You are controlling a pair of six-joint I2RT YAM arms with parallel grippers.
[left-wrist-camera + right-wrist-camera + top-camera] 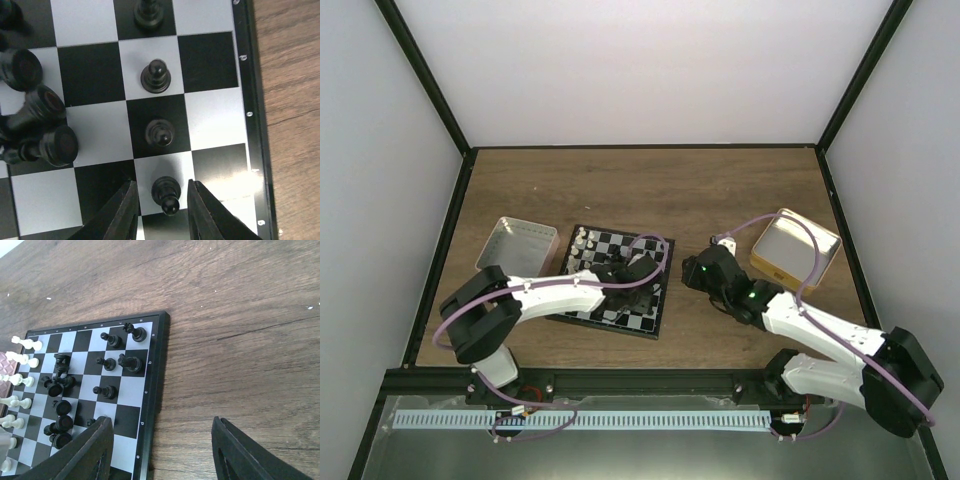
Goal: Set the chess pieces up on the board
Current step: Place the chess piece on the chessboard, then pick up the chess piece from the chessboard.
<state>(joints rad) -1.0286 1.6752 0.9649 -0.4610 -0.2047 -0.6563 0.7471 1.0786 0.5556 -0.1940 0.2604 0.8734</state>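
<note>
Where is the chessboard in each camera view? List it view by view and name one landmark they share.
Top external: the board lies left of centre on the wooden table.
Left wrist: the board fills most of the picture, with a strip of table on the right.
Right wrist: the board sits lower left, cut off by the left and bottom edges.
Shared landmark: the board's black border against bare wood.

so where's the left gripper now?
Left wrist view, bottom centre: the left gripper hangs over the board near its right border, open either side of a black pawn; another pawn stands one square above.
</note>
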